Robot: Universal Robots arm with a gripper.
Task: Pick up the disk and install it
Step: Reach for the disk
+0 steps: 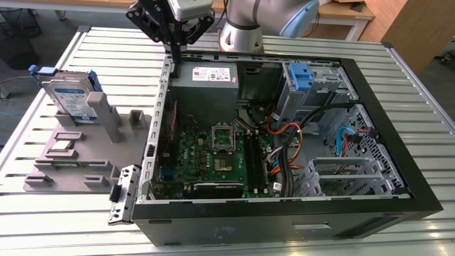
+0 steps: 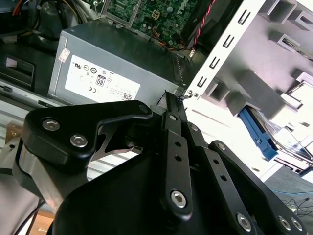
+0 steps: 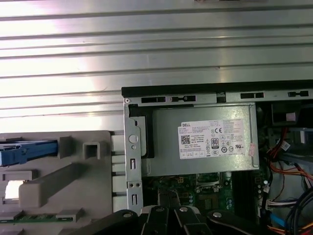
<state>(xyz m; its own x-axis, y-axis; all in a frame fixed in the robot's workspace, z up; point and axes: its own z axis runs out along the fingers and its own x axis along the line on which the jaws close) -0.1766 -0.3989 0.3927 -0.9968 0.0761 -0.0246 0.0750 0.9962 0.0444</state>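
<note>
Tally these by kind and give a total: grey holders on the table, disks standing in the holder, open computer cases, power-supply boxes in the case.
grey holder: 1
disk standing in it: 1
open computer case: 1
power-supply box inside it: 1
Total: 4

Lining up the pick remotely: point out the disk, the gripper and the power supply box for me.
the disk (image 1: 72, 100): exterior view, on its blue-and-white label.
the gripper (image 1: 173, 42): exterior view, midway between its fingertips.
the power supply box (image 3: 164, 142): first wrist view, on its bare grey face beside the sticker.
</note>
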